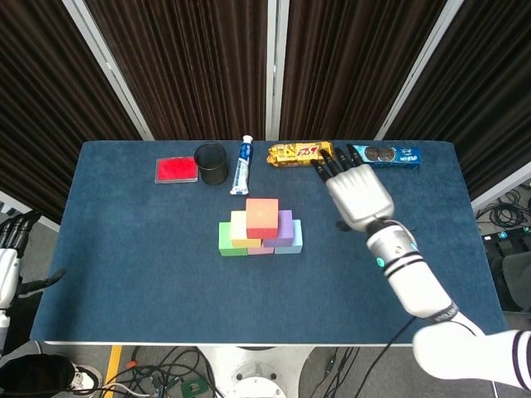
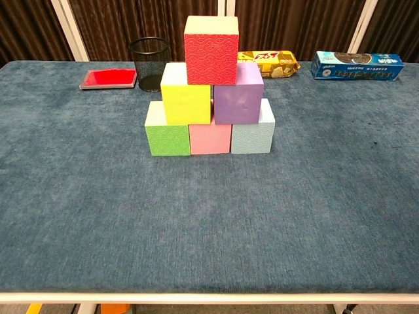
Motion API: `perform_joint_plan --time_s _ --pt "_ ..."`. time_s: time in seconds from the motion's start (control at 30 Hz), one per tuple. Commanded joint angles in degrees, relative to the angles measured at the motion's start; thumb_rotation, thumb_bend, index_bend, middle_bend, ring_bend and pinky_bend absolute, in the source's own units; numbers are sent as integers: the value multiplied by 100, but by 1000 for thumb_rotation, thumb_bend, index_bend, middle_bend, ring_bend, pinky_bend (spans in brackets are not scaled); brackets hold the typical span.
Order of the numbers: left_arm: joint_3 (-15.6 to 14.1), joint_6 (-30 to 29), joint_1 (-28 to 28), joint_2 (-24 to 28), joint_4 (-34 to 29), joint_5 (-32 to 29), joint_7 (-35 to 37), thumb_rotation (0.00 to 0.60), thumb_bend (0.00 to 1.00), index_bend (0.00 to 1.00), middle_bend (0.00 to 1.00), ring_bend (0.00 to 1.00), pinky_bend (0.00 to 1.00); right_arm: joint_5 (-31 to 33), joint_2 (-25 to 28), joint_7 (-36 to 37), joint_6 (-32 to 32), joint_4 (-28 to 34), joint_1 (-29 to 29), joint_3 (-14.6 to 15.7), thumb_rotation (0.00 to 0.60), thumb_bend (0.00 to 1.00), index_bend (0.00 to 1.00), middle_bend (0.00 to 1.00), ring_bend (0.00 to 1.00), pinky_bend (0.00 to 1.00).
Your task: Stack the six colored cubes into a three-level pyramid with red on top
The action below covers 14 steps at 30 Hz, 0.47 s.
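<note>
With the red cube [image 2: 211, 51] seated on the yellow cube [image 2: 186, 96] and the purple cube [image 2: 238, 95], I judge the stacking itself done and the step in hand to be clearing away from the pile.

Going left to right: my left hand [image 1: 8, 253] hangs off the table's near-left edge, only partly in the head view, and I cannot tell how its fingers lie. On the blue table [image 2: 98, 196] the pyramid stands near the middle: green cube [image 2: 167, 134], pink cube [image 2: 210, 137] and pale blue cube [image 2: 253, 134] touching in a row at the bottom, yellow and purple side by side across them, red on top, straddling their seam and sitting square, a shade left of centre.

My right hand [image 1: 357, 192] is well to the right of the stack, apart from every cube, fingers spread and holding nothing, fingertips pointing toward the snack packets at the back edge. The chest view does not show it.

What comes next, as I see it, calls only for care: draw the arm home without sweeping across the tower, since a nudge to the red cube would tip it off its two supports.
</note>
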<state>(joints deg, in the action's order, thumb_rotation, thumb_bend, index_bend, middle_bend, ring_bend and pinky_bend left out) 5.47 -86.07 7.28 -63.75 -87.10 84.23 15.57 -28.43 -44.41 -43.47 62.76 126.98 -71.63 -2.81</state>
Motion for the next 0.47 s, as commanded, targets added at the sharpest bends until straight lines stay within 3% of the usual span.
perform_joint_plan --time_s 0.03,0.17,0.47 --pt "-106 -206 -119 -21 25 170 -357 600 121 79 48 0 53 -4066 174 1730 2180 -214 3312 1418 600 0 0 0 0 0" --pt "-171 -323 -239 -50 -7 159 -801 600 111 79 48 0 53 -4888 -533 2258 2929 -1365 4380 1647 600 0 0 0 0 0" --pt "-328 -370 -402 -142 -87 156 -1463 600 105 80 48 0 52 -5547 -1476 3018 3380 -2748 5442 1592 600 0 0 0 0 0"
